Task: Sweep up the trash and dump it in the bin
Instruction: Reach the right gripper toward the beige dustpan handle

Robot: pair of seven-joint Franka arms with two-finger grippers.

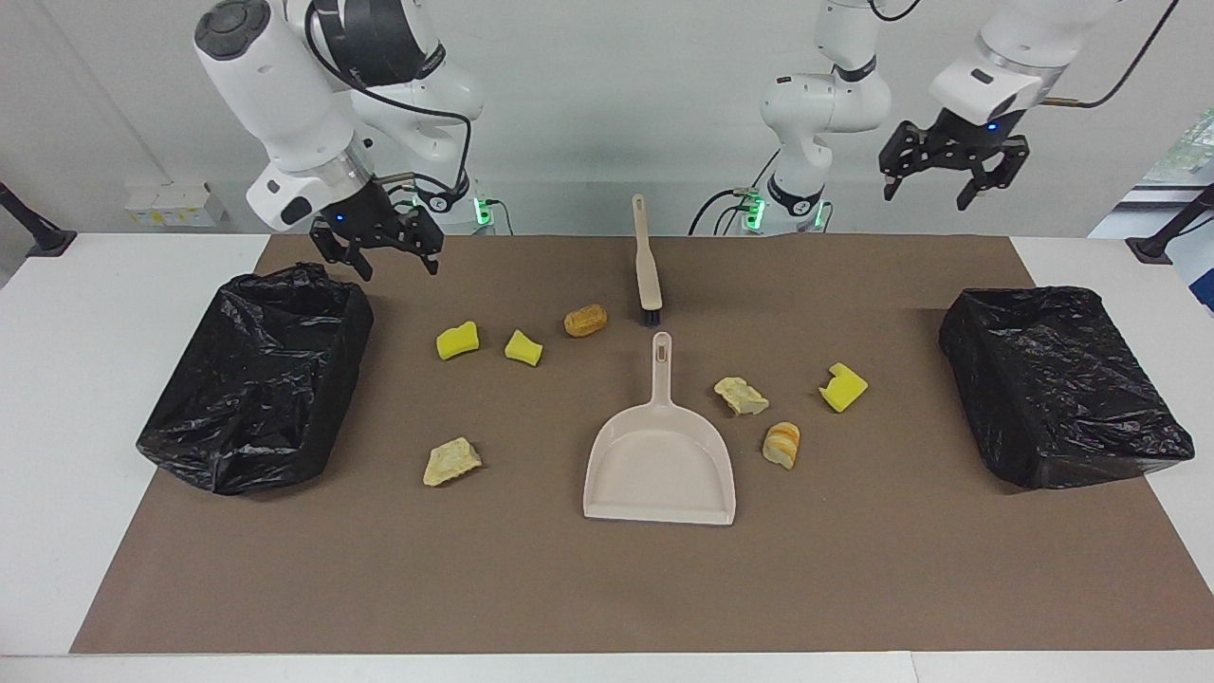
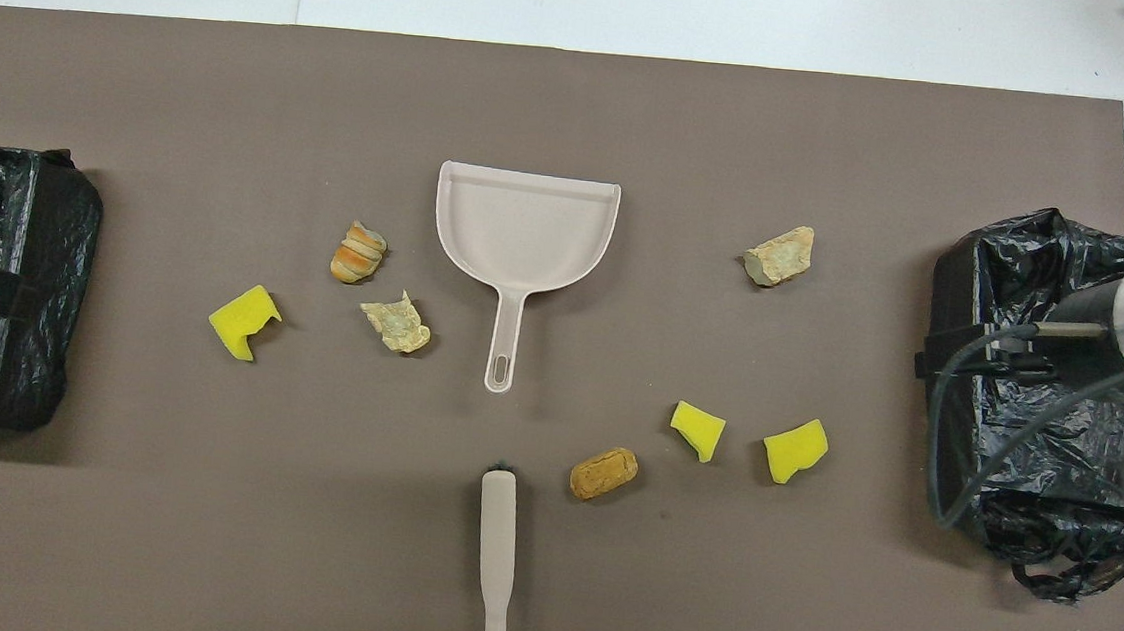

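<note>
dustpan (image 1: 660, 472) sits untouched mid-mat, and i take it as my landmark: its handle points at the robots, and the brush (image 1: 646, 266) lies just past the handle tip, nearer to them. trash (image 1: 451, 462) is scattered round the dustpan in seven scraps, four toward the right arm's end, three toward the left arm's end, none in the pan or in a bin

right gripper (image 1: 380, 249) hangs with fingers spread and empty, over the mat edge toward the right arm's end from the dustpan, by the bin (image 1: 256, 379) there. left gripper (image 1: 948, 177) is up in the air, fingers apart too, holding nothing, toward the other bin (image 1: 1062, 384)

both tools need picking up first, i'd say. best to come down square on each slim handle, grip mid-handle so nothing swivels, and keep the pan's lip flat on the mat

brown mat (image 1: 607, 588) covers a white table (image 1: 57, 427); plain pale wall beyond the arm bases
</note>
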